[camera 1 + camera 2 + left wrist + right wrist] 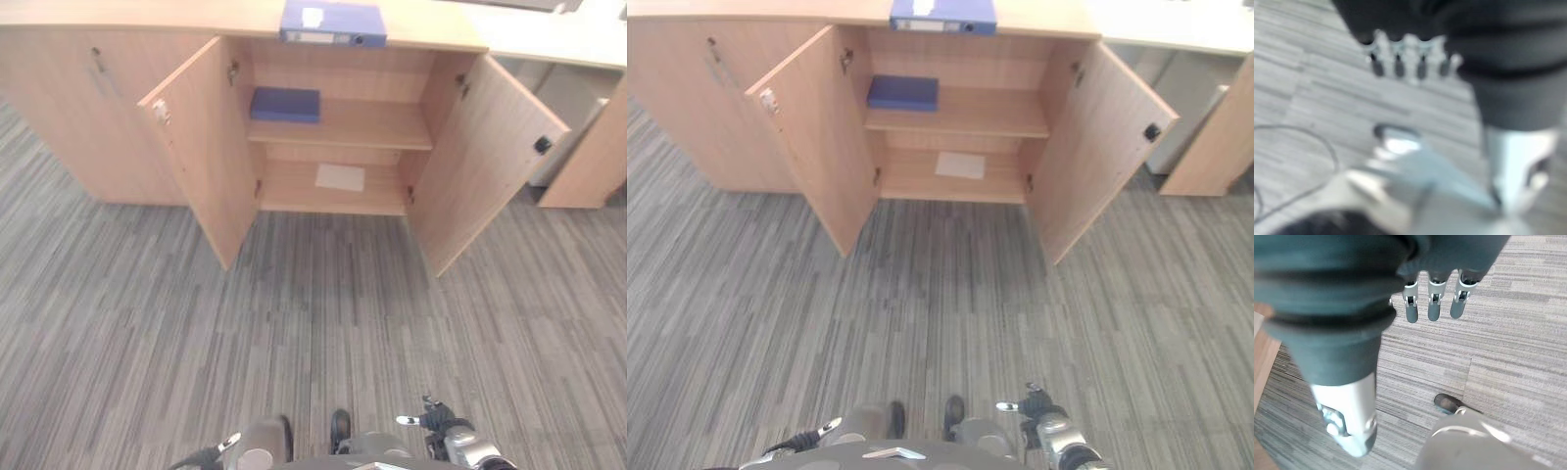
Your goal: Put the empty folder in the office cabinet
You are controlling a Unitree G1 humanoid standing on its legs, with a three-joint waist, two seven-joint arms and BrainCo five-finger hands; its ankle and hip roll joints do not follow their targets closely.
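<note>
A blue folder (333,22) lies flat on top of the wooden cabinet (348,125), above its open middle section. A second blue folder (285,104) lies flat at the left of the upper shelf. Both cabinet doors stand wide open. My right hand (1433,308) hangs low over the carpet, far from the cabinet, with straight fingers and nothing in it. My left hand (1410,61) also hangs above the floor, its fingers relaxed and empty.
A white sheet (340,177) lies on the lower shelf. The left door (201,147) and the right door (485,157) jut out into the room. Grey striped carpet (313,313) stretches from me to the cabinet. A pale desk stands at the far right.
</note>
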